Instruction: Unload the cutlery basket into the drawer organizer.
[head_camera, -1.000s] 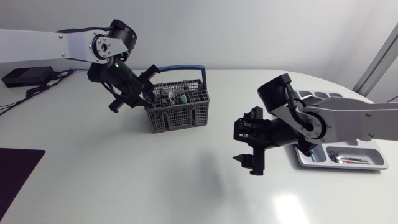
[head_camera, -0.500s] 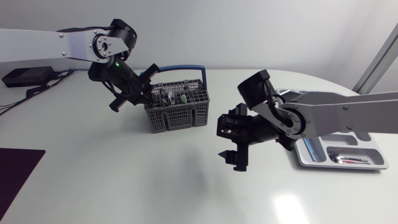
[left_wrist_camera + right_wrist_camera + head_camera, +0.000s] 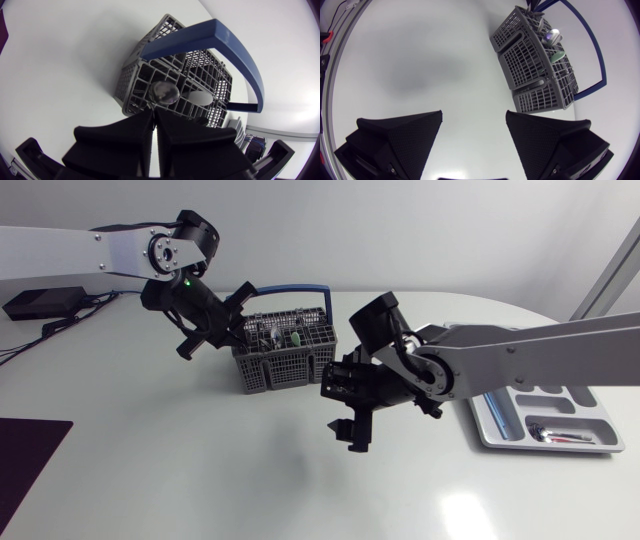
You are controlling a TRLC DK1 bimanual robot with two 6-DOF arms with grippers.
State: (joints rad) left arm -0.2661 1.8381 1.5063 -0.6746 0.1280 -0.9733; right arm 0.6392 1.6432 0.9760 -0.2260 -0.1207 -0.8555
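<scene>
Grey, blue-handled basket point(image 3: 285, 358) holds a spoon point(image 3: 166, 93); organizer point(image 3: 490, 432) holds cutlery point(image 3: 558, 436). Left gripper point(image 3: 154, 113) pinched closed at basket, right gripper point(image 3: 474, 115) spread wide.

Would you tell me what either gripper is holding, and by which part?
Right gripper: open, nothing held. Left gripper: shut at the rim of the cutlery basket; whether it grips it cannot be told.

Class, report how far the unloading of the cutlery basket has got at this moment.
Done: some cutlery lies in one compartment of the drawer organizer. In hand: nothing; the right claw is open and empty beside the cutlery basket, the left claw shut at its rim. Left: a spoon and a green piece stand in it.
</scene>
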